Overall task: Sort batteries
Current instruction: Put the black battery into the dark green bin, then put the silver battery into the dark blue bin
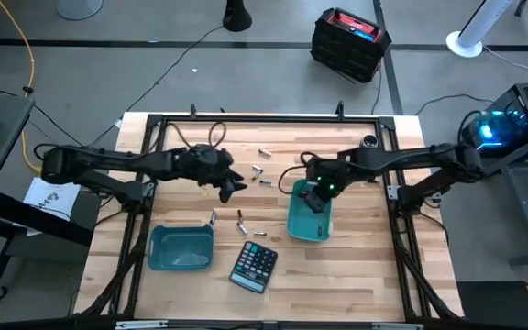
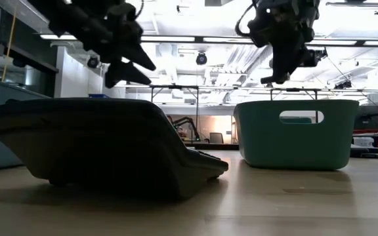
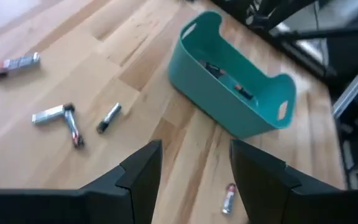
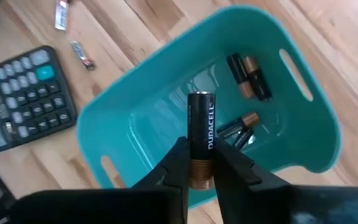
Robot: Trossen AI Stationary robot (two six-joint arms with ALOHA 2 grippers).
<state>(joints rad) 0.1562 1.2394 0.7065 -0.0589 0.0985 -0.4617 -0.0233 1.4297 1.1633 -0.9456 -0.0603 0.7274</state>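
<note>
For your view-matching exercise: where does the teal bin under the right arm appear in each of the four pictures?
High view: teal bin, right of centre, under the right claw.
Low view: at right, standing on the table.
Left wrist view: upper middle.
Right wrist view: fills the centre.
Shared landmark: the calculator.

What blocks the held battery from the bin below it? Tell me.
Nothing visible. The right gripper holds a Duracell battery directly above the open teal bin. Only a few batteries lie on the bin's floor, with bare space beside them.
</note>
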